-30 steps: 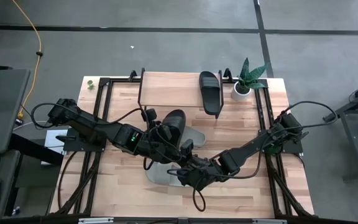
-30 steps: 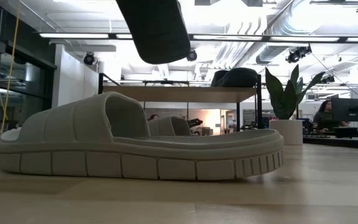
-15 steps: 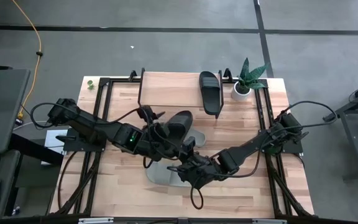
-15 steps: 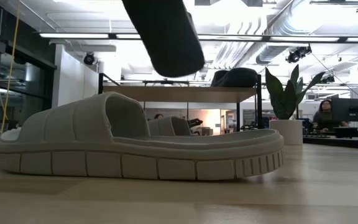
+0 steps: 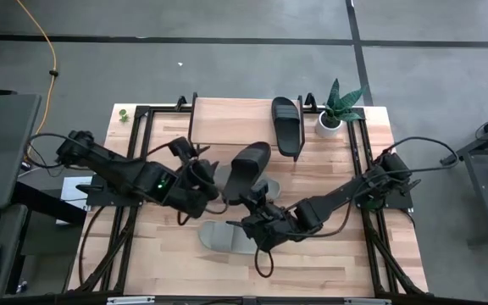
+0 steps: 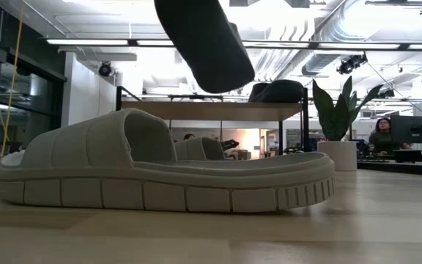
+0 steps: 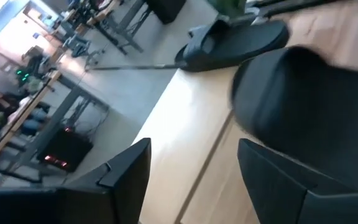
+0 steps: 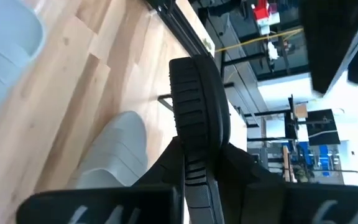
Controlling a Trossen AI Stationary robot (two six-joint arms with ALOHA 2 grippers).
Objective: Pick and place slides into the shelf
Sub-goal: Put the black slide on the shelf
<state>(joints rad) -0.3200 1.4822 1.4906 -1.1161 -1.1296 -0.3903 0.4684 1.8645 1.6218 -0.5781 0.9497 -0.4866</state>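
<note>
Matt black slide [image 5: 246, 166], ribbed grey slide [image 6: 160, 172], light-wood shelf [image 5: 227, 119]

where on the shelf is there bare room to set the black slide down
The shelf is bare from its left edge to the black slide lying at its right end, next to the potted plant. The middle of the table is crowded: both end effectors, the lifted black slide and the grey slides sit there.
</note>
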